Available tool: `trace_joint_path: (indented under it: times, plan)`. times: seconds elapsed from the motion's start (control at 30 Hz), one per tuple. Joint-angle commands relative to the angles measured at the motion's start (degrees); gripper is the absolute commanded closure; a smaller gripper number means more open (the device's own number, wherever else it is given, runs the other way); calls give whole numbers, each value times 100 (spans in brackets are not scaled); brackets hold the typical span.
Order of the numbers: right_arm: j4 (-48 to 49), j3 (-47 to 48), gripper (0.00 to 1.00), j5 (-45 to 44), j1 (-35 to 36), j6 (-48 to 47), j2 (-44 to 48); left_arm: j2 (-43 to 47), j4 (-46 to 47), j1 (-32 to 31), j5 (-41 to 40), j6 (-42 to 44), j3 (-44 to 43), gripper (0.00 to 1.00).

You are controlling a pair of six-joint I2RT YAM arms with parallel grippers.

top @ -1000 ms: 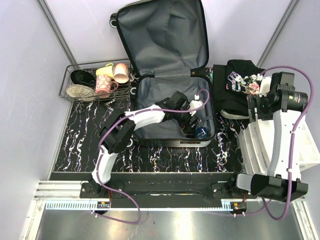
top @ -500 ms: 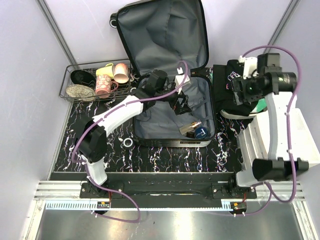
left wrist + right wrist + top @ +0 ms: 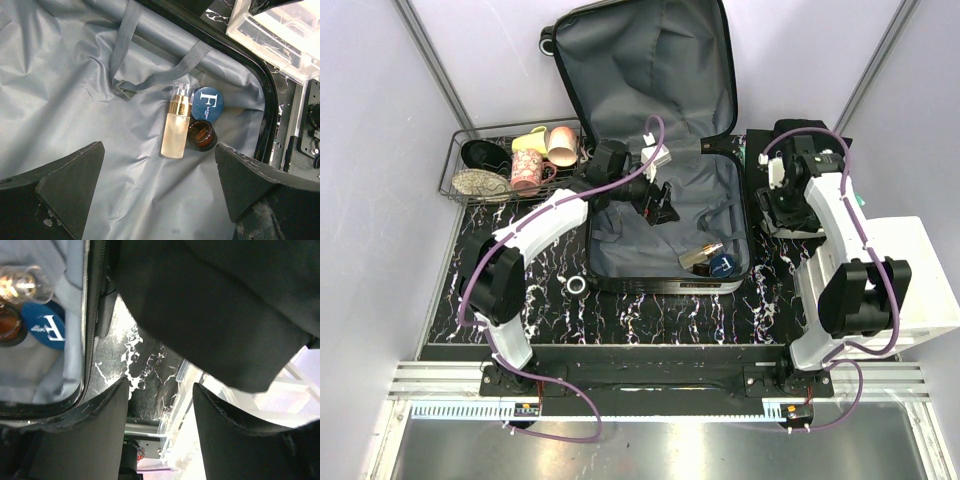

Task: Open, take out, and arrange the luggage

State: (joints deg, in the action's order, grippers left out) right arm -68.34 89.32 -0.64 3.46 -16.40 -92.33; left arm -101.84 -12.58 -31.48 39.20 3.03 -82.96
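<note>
Left end effector (image 3: 160,150) wide, right (image 3: 161,387) narrower

Far L: wire basket (image 3: 447,168) w/ two pink cups (image 3: 561,146), a yellow cup (image 3: 530,141), black bowl (image 3: 483,153) & patterned dish (image 3: 478,184) inside. Far R: black garment (image 3: 756,195) lying over a white bin. Near R: white plastic bins (image 3: 920,280), just beside the garment. Small ring (image 3: 577,285) on table, near L of centre. Mid-scene: clear bottle (image 3: 176,122) w/ gold collar on its side, touching an amber jar (image 3: 201,135); round blue lid (image 3: 207,102) marked "F" touching both.
</note>
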Motion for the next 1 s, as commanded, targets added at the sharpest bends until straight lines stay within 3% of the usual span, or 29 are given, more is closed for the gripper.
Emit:
trace_joint_path:
  times: [0.0, 0.1, 0.5, 0.77, 0.97]
  plan:
    - [847, -380, 38, -358, 23, 479, -161, 279, 115, 46, 202, -136, -45, 2]
    - [1471, -600, 37, 11, 23, 892, -319, 288, 89, 72, 193, -136, -62, 2]
    - [2588, -618, 43, -630, -170, 1605, -1576, 595, -175, 556, 158, -285, 7, 2]
    - [2905, 610, 46, -666, -996, 1500, -2244, 622, -131, 600, 70, -285, 254, 2]
    - [3168, 1341, 47, -542, -1067, 1254, -2895, 481, -201, 617, 61, -285, 201, 2]
